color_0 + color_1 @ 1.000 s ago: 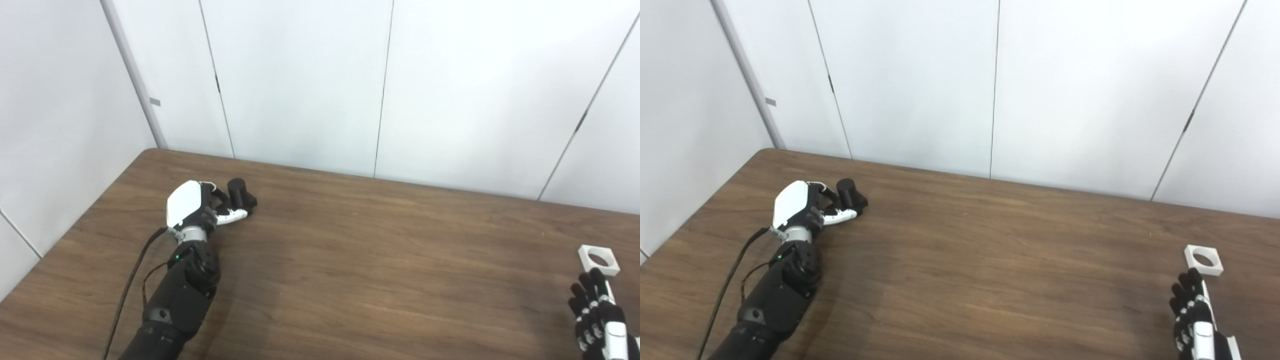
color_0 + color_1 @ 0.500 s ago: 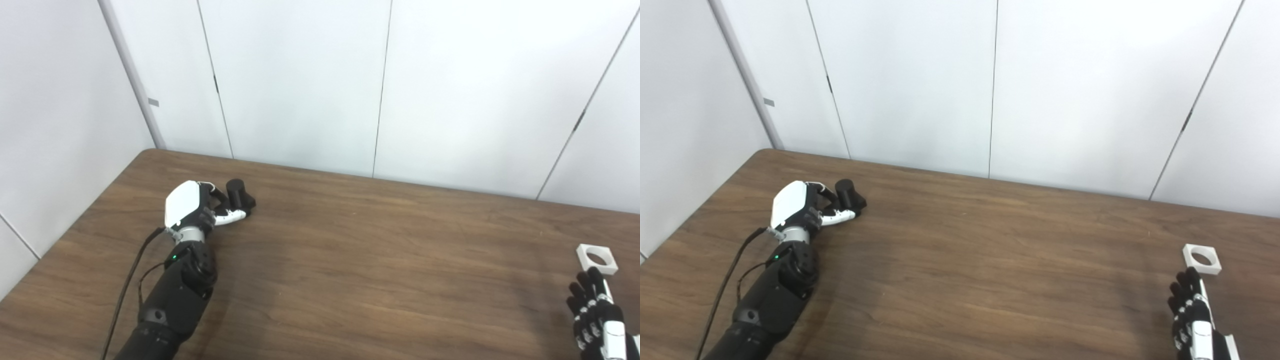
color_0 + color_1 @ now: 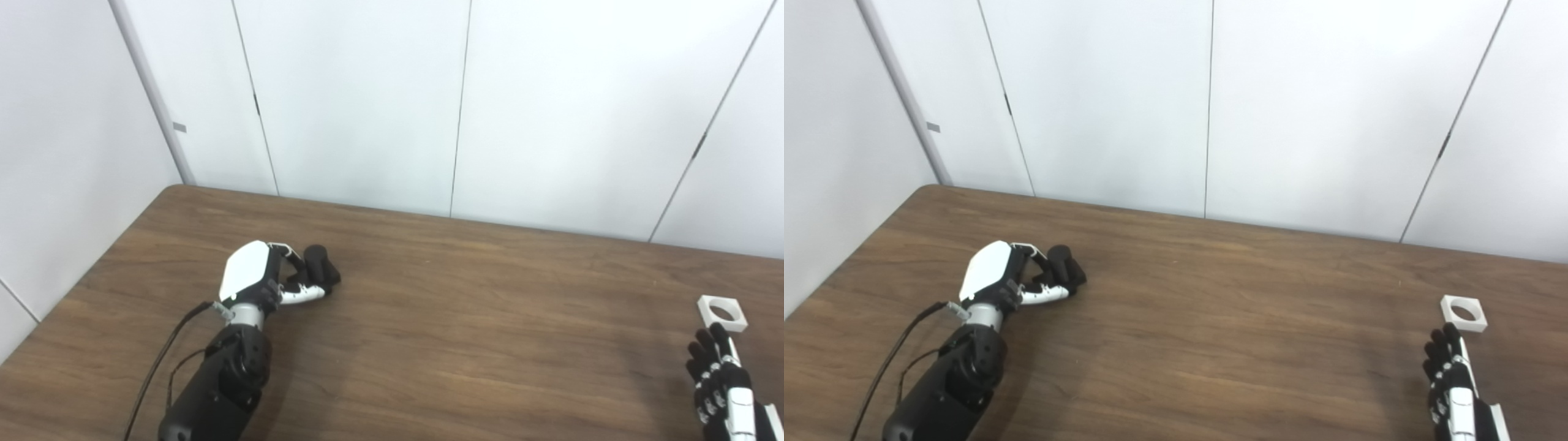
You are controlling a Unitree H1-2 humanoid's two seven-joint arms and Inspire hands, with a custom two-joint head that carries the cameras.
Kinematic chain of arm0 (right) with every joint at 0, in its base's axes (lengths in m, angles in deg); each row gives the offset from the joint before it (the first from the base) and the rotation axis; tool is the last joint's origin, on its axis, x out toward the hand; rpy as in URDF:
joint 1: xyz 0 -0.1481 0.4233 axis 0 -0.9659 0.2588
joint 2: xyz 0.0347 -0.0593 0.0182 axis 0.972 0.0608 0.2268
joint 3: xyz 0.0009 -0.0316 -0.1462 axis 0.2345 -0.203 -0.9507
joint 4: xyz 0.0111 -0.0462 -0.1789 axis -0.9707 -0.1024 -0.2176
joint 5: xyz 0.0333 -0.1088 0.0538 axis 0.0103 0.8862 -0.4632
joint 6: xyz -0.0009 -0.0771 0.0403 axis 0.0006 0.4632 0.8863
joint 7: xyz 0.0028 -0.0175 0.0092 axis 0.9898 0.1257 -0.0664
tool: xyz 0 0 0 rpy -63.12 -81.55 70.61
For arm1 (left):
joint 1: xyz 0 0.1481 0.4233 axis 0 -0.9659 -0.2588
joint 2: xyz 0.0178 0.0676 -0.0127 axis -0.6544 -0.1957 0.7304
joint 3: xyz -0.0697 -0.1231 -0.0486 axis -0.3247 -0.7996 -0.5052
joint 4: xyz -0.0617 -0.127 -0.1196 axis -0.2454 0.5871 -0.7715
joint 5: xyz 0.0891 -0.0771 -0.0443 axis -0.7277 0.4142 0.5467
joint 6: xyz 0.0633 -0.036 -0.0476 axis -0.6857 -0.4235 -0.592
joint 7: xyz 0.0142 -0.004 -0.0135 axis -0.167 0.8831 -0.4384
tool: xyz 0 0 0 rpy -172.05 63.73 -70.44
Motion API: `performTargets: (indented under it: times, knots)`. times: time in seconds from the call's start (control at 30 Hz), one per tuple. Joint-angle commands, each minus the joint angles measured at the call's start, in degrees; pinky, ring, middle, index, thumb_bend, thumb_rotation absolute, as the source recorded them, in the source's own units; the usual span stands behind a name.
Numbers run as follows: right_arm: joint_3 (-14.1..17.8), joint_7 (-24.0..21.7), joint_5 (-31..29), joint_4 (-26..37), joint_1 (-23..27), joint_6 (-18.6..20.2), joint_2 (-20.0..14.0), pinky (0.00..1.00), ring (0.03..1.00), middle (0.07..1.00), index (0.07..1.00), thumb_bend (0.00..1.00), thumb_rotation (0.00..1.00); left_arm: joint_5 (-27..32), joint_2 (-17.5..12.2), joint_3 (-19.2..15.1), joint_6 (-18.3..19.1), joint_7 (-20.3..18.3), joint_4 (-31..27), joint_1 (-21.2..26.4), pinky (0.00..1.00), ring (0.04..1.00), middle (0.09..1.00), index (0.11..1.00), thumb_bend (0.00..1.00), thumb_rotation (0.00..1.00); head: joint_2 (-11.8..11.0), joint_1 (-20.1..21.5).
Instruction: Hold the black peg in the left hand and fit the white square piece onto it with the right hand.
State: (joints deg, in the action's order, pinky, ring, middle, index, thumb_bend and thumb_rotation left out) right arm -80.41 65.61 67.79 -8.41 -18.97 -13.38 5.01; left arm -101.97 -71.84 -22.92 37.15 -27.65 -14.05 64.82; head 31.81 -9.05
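The black peg (image 3: 320,264) is a short dark cylinder on a black base, held at the left of the brown table (image 3: 478,331). My left hand (image 3: 257,278) is shut on it, fingers curled around its near side. The white square piece (image 3: 708,308), with a round hole through it, lies flat on the table at the far right. Just in front of it, my right hand (image 3: 718,376) comes in from the bottom right corner, open, fingers stretched toward the piece and stopping a little short of it.
White wall panels (image 3: 367,104) rise right behind the table's far edge and along its left side. A black cable (image 3: 164,355) runs beside my left forearm. Bare wood lies between the two hands.
My left hand has carried the black peg to the right and nearer to me. The camera has shifted slightly. The right hand stays just short of the white piece.
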Motion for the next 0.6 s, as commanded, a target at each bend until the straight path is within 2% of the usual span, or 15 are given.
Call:
performTargets:
  times: [0.0, 0.2, 0.4, 0.57]
  knots:
    - [-0.86, 0.25, -0.41, -1.08, -1.29, 0.15, 1.67, 1.0, 0.979, 0.984, 0.987, 0.44, 1.0, -1.66, -0.12, 0.61, -1.71, 0.14, -2.97, 0.0, 0.98, 0.847, 0.757, 0.486, 0.52, 0.05, 0.18, 0.29]
    - [-0.93, 0.4, 0.0, -0.34, -1.11, 0.24, 1.87, 1.0, 0.971, 0.978, 0.983, 0.47, 1.0, -3.22, 1.3, 2.86, -1.63, -1.97, -7.53, -2.73, 1.0, 0.853, 0.765, 0.487, 0.52, 0.05, 0.93, 1.56]
    - [-1.12, 0.47, 0.62, 0.81, -1.14, 0.84, 1.85, 1.0, 0.962, 0.975, 0.985, 0.49, 0.99, -5.0, 2.21, 5.33, -3.36, -3.06, -10.93, -5.36, 1.0, 0.861, 0.779, 0.487, 0.52, 0.05, 2.03, 3.61]
    - [-1.05, 0.72, 1.0, 2.44, -1.22, 2.2, 1.63, 1.0, 0.952, 0.967, 0.98, 0.49, 0.98, -6.33, 2.9, 7.2, -6.21, -3.47, -12.99, -7.72, 1.0, 0.879, 0.793, 0.487, 0.52, 0.05, 3.08, 5.53]
